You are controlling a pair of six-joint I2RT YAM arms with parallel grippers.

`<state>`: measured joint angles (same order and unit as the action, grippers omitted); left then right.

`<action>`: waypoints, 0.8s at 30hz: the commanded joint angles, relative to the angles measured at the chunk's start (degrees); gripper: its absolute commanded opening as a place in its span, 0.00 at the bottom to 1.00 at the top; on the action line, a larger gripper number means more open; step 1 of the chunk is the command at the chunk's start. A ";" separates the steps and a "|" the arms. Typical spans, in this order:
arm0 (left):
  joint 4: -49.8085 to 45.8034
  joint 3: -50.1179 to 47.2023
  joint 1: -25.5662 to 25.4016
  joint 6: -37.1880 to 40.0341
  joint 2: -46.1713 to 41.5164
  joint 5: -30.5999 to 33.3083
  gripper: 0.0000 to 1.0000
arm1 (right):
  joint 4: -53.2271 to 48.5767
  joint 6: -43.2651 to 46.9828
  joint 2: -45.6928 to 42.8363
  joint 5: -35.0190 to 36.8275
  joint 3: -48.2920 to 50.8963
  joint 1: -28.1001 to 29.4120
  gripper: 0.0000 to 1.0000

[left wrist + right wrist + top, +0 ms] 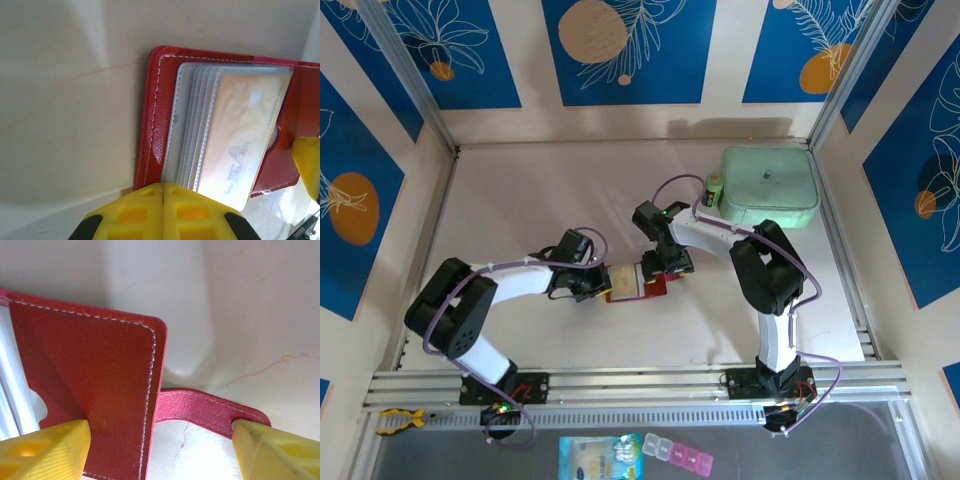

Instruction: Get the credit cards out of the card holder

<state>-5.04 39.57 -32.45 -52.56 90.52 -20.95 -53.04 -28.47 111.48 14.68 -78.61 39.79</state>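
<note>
Red card holder (154, 125) lies open, a tan credit card (245, 130) in its clear pockets (186, 125); left end effector (164, 202) closed at its edge, right end effector (160, 445) spread wide.

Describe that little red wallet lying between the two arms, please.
The wallet is small, red and leather-like, with pale stitching along its edges. It lies opened on the pale table. Inside sits a fanned stack of clear plastic sleeves, the top one holding a tan-gold card. A narrow tab sticks out from one flap. The left gripper, shut, meets its near edge; the right gripper, open, straddles the flap and tab.
</note>
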 commanded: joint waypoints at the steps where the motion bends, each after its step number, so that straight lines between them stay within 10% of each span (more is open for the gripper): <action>1: -2.71 0.11 -0.38 0.56 0.27 1.11 0.03 | 0.19 1.64 1.84 0.31 0.45 -0.42 0.76; 24: -4.06 4.32 -0.30 2.46 -3.96 2.62 0.04 | 2.75 0.00 2.07 -0.57 4.54 -0.37 0.66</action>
<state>-8.38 42.22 -32.49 -51.51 87.44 -18.76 -49.95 -27.64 112.36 13.34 -76.71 39.03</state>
